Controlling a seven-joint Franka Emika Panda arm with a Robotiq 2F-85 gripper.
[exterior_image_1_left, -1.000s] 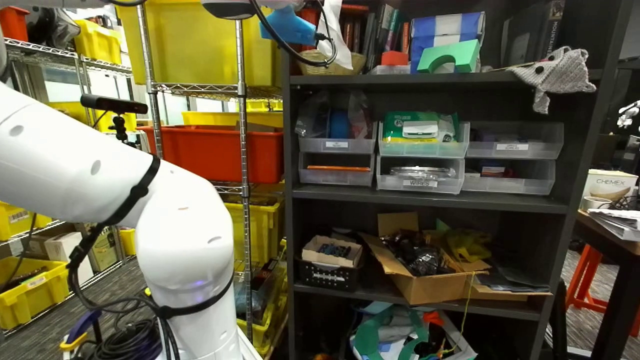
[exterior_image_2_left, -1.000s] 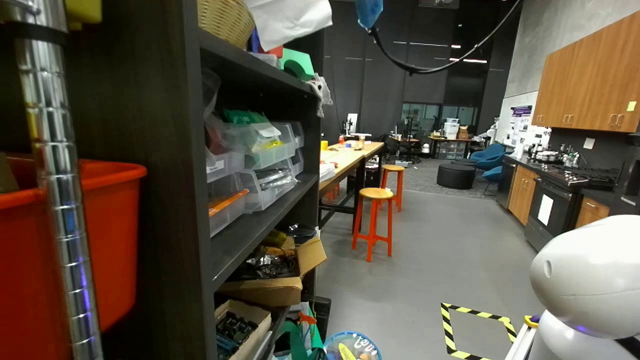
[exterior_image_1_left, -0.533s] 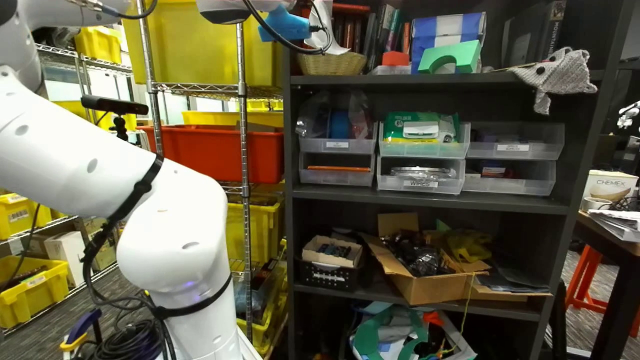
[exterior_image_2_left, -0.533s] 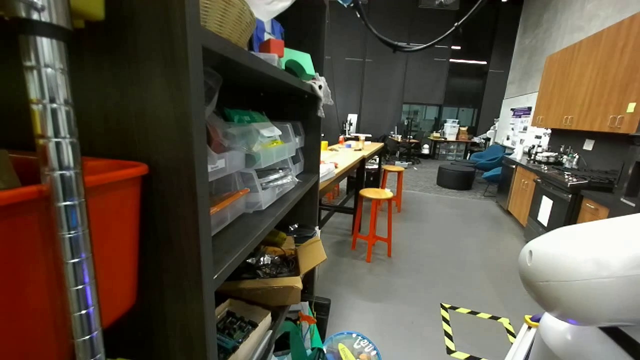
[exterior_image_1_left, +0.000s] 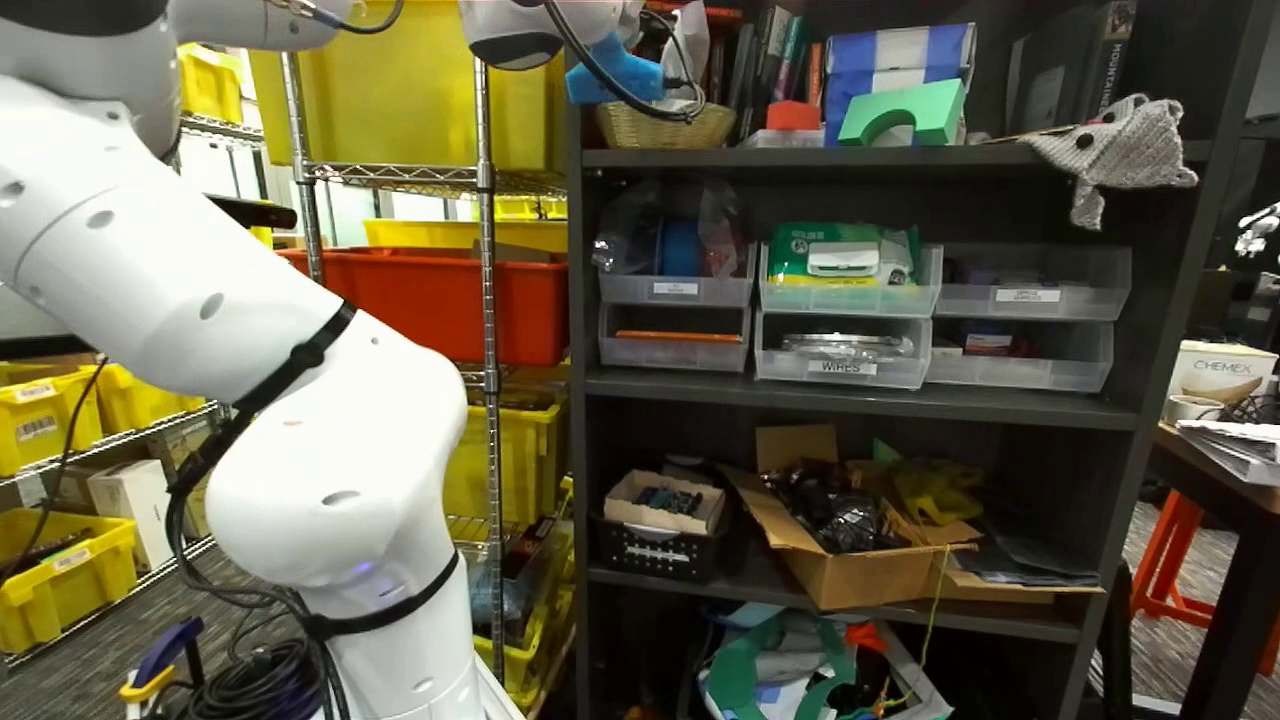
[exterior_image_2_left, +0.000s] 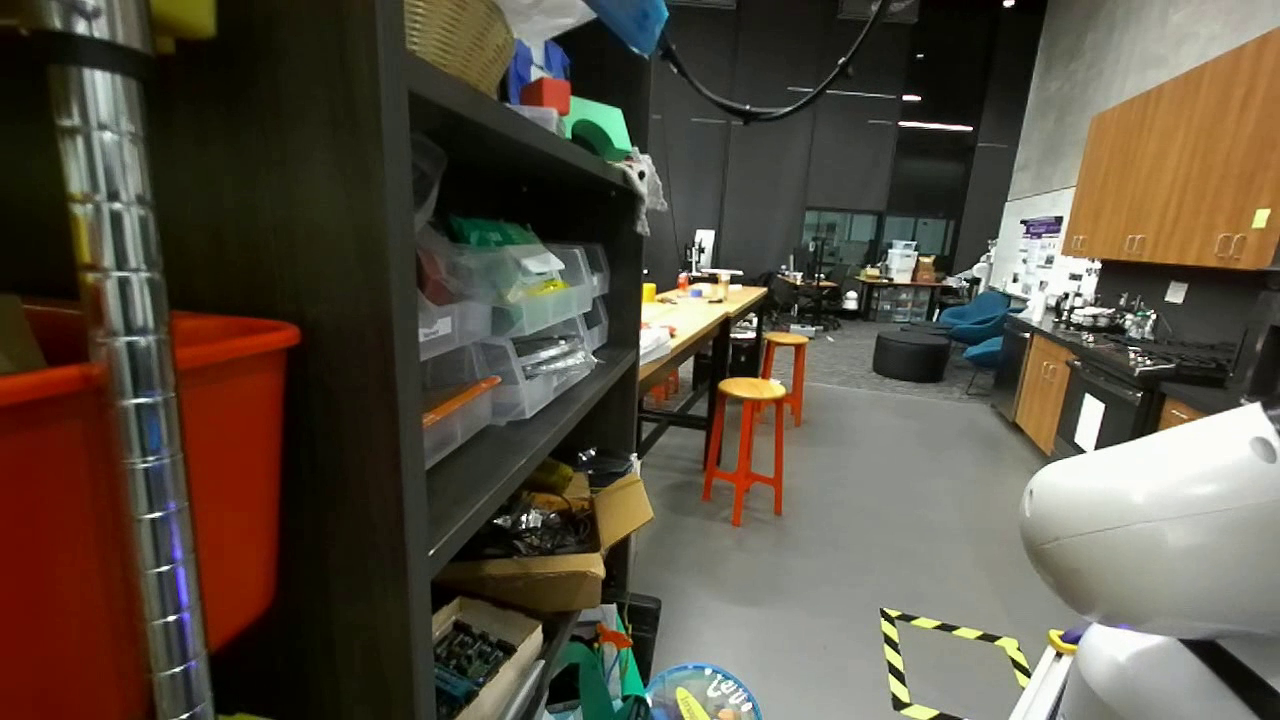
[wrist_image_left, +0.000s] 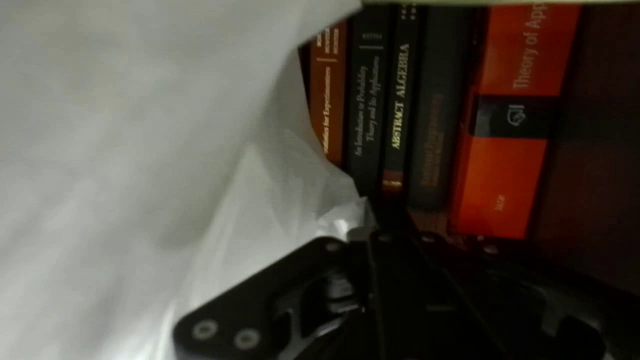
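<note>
My gripper (wrist_image_left: 372, 235) is shut on a corner of a thin white sheet (wrist_image_left: 125, 150), which fills the left of the wrist view. Crumpled folds gather at the fingertips. In both exterior views the white sheet (exterior_image_1_left: 692, 45) hangs at the top shelf, by a woven basket (exterior_image_1_left: 665, 127). Its lower end comes down at the basket's rim; whether it lies inside I cannot tell. A blue part (exterior_image_1_left: 615, 72) sits on the wrist with a black cable looping below. Upright books (wrist_image_left: 397, 100) stand behind the fingers, with a red-orange book (wrist_image_left: 505, 185) to their right. Exterior views barely show the fingers.
On the same shelf stand a red block (exterior_image_1_left: 793, 116), a green arch block (exterior_image_1_left: 905, 113) and a blue-white box (exterior_image_1_left: 895, 55). A knitted grey toy (exterior_image_1_left: 1120, 150) hangs over the edge. Clear bins (exterior_image_1_left: 840, 350) fill the shelf below. Left is a wire rack post (exterior_image_1_left: 487, 300).
The arm has shifted toward the shelf, and the wrist stands lower and further right in an exterior view. The white sheet moved with it, uncovering the red block in an exterior view.
</note>
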